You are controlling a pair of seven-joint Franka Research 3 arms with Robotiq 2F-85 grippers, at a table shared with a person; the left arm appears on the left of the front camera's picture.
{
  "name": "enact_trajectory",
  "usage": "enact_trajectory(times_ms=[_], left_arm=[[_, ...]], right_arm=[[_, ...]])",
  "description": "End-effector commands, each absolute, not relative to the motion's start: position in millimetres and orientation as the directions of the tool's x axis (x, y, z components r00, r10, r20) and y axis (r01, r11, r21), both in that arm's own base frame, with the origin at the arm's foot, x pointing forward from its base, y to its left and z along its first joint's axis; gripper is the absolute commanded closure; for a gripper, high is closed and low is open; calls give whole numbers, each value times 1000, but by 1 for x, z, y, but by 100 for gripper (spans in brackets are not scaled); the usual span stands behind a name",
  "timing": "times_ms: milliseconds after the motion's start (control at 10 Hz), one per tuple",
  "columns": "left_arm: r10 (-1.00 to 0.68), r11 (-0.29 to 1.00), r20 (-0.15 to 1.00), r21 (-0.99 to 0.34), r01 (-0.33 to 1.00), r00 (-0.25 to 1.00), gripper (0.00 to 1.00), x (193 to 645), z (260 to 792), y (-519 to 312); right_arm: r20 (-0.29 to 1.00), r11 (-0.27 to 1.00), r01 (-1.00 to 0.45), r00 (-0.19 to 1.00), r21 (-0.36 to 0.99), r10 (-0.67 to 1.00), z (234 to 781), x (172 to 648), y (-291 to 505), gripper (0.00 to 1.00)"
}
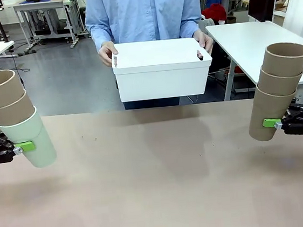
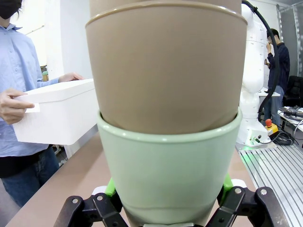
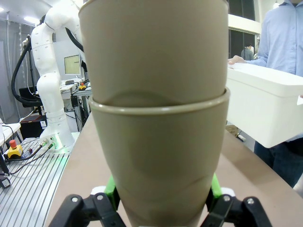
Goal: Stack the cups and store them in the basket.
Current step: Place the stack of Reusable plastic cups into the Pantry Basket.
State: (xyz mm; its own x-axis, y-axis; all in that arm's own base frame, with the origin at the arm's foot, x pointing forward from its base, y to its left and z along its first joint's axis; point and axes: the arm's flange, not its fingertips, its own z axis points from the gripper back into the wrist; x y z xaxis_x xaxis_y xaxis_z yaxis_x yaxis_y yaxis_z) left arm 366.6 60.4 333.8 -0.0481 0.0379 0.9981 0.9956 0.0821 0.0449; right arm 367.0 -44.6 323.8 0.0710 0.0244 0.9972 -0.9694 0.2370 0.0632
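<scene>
Where the basket is held, tan tabletop, grey floor

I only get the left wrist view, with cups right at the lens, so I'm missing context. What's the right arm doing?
Observer: The right gripper is shut on a leaning stack of three tan cups, above the table.
Operator: How many cups in my stack?
Observer: Three: the green cup in the left gripper, two tan cups nested in it.
Operator: And across the table?
Observer: A person holds the basket midway between both stacks.
</scene>
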Motion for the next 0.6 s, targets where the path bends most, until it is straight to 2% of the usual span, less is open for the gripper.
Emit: enact_trajectory(times_ms=[0,500], left_arm=[[45,79,997,57,995,-61,12,365,337,60],[45,79,997,57,995,-61,12,365,337,60]], right_arm=[[998,236,-970,62,53,31,328,366,-46,15],[998,236,-970,62,53,31,328,366,-46,15]])
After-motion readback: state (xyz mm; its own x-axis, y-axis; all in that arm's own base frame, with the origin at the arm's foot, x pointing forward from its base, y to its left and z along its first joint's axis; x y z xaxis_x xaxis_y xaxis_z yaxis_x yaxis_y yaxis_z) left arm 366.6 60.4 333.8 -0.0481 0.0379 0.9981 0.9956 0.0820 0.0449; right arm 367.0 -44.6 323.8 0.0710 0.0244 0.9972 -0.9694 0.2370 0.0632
